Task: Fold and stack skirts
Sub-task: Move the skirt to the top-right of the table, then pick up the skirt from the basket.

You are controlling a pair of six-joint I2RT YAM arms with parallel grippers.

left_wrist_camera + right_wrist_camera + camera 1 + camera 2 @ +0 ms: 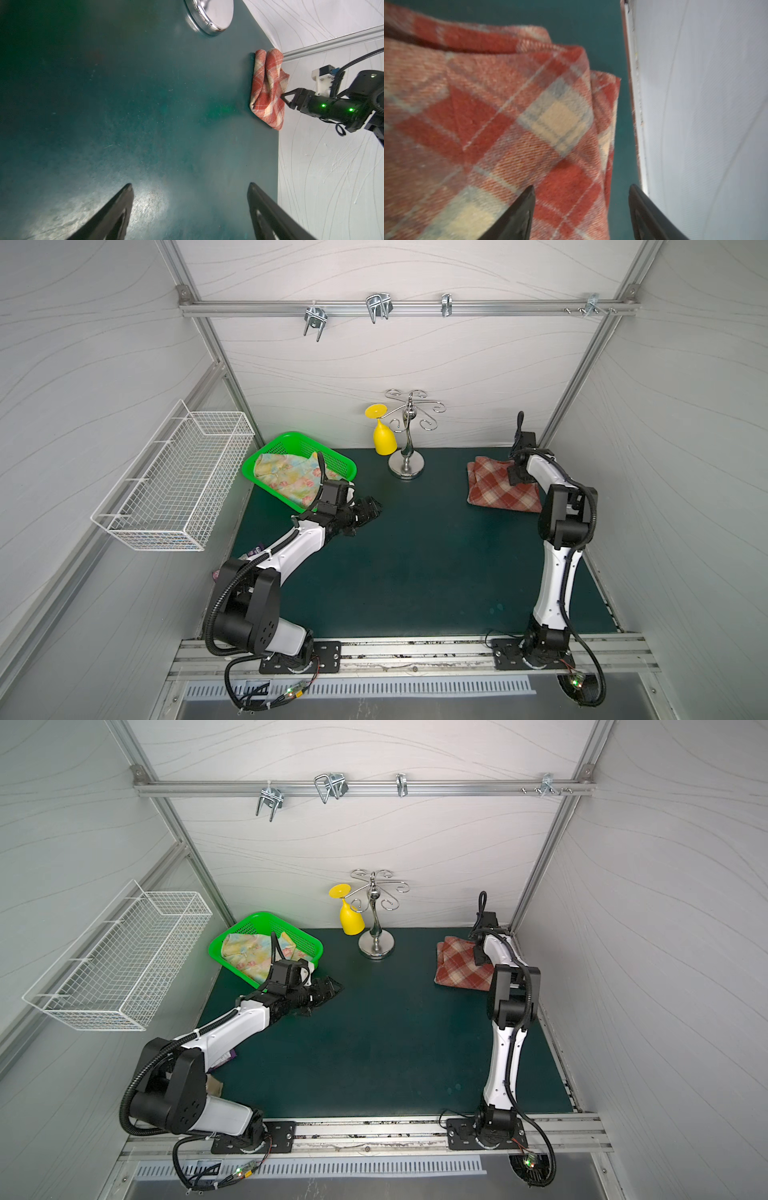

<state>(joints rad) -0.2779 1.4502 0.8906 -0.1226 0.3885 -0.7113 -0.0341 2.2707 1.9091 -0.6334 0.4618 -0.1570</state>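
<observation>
The red-brown and cream plaid skirt (496,491) (461,971) lies folded on the green mat at the back right, close to the right wall. My right gripper (581,186) hangs open just above the skirt's wall-side edge (488,116), with nothing between its fingers. Seen from the left wrist, its tip (285,98) is at the plaid skirt (268,91). The pale floral skirt (286,477) (249,957) lies crumpled in a green basket (338,462) at the back left. My left gripper (370,508) (190,184) is open and empty over bare mat beside that basket.
A chrome glass stand (406,466) with a yellow glass (384,441) hanging on it stands at the back middle. A white wire basket (174,481) hangs on the left wall. A purple wrapper (257,549) peeks out under the left arm. The right wall is close to the plaid skirt.
</observation>
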